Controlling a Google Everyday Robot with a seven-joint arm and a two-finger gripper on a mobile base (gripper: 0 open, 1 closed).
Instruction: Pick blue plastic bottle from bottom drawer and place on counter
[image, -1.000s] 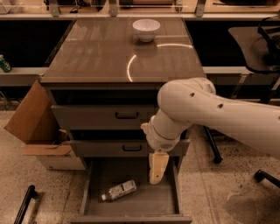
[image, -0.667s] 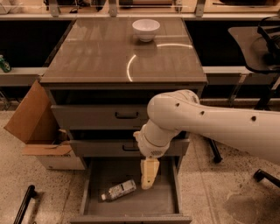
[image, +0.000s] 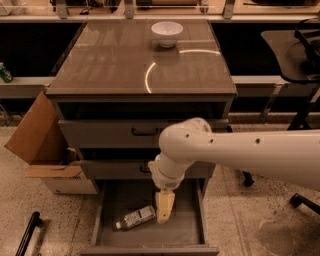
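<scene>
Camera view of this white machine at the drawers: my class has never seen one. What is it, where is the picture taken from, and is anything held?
It is a robot arm, entering from the right. Its tip, the cream gripper, reaches into the open bottom drawer. The one camera looks down from above and in front. A blue plastic bottle lies on its side in that drawer, just beside the gripper, not lifted. On the counter stands a white bowl; a cardboard box sits at the left.

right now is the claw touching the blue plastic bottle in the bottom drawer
Cannot tell. In the camera view the claw hangs inside the grey bottom drawer, its outline meeting the small blue plastic bottle; neither contact nor gap shows.
</scene>
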